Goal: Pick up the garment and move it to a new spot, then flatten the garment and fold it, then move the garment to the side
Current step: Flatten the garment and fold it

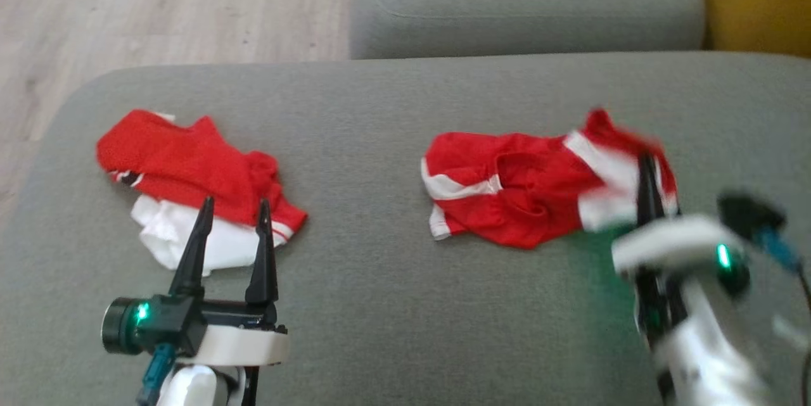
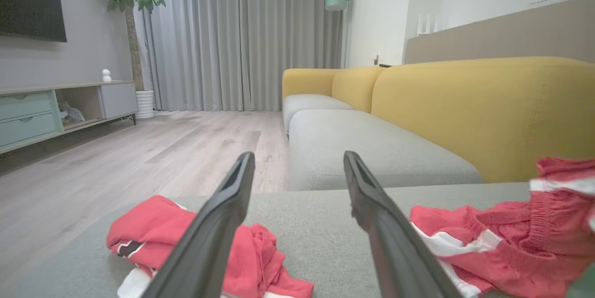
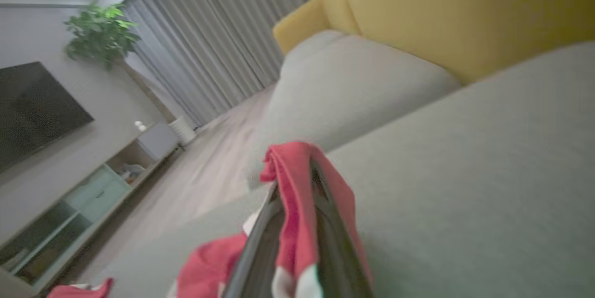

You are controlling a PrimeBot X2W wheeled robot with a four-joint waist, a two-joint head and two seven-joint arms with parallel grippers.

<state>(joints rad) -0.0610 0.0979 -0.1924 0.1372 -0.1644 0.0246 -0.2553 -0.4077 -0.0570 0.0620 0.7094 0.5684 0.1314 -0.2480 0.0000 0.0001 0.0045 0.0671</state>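
A crumpled red garment with white stripes (image 1: 519, 187) lies on the grey sofa seat (image 1: 380, 304) at the right. My right gripper (image 1: 646, 165) is shut on its right edge, which is lifted a little; red cloth (image 3: 297, 205) is pinched between the fingers in the right wrist view. The same garment (image 2: 511, 237) shows at the right of the left wrist view. My left gripper (image 1: 231, 206) stands open at the lower left, its fingertips (image 2: 244, 163) over the near edge of a second red and white garment (image 1: 190, 178), holding nothing.
The second red and white garment (image 2: 186, 242) lies bunched at the seat's left. A wooden floor (image 1: 158, 7) lies beyond the seat's left and far edge. Another grey seat cushion (image 1: 526, 0) and a yellow backrest (image 1: 760, 0) are behind.
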